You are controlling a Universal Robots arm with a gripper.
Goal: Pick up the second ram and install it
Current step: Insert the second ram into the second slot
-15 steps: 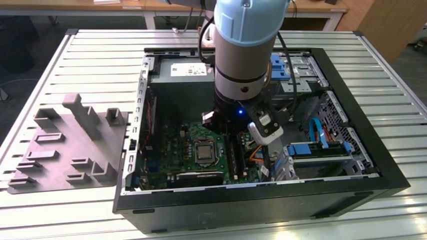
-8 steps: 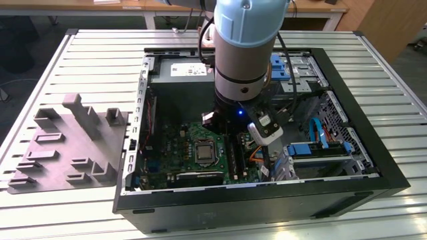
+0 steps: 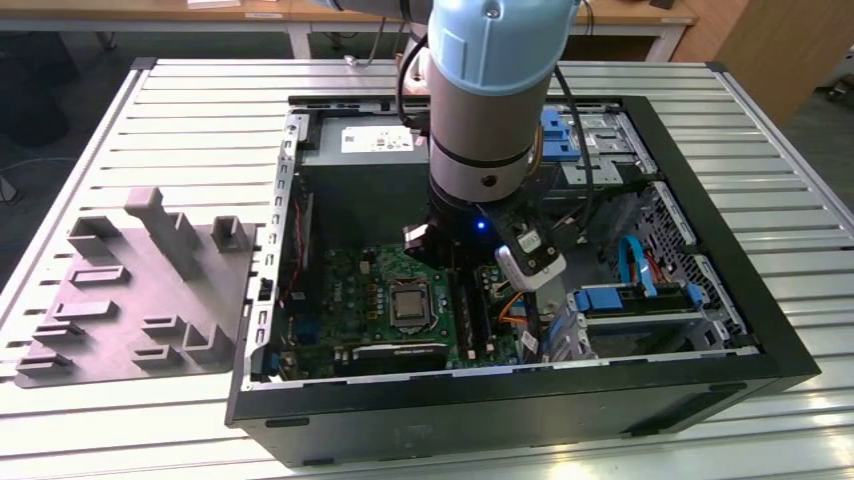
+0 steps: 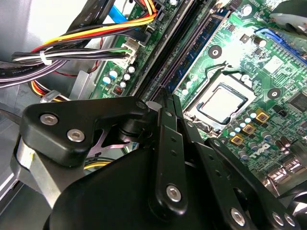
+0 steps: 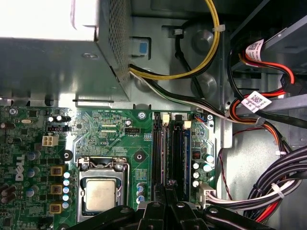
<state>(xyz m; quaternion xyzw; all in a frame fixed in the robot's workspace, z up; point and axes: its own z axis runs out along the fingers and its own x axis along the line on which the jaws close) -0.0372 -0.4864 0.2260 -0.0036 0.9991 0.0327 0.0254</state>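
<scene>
The end effector is reaching down into the open computer case. Its black fingers are pressing together on the near end of the second ram. This blue strip is standing on edge along one of the long black slots of the green motherboard. In the first wrist view the fingertips are sitting over the slots just beside the processor socket, whose metal lid is catching the light. Bundled black, yellow and red cables are running past the slots on the side away from the socket. The grey power supply is sitting beyond the board's far edge. In the exterior view the pale blue arm is standing nearly upright over the case, which is lying on the slatted counter. A grey moulded fixture is lying on the exterior view's left, apart from the case.
</scene>
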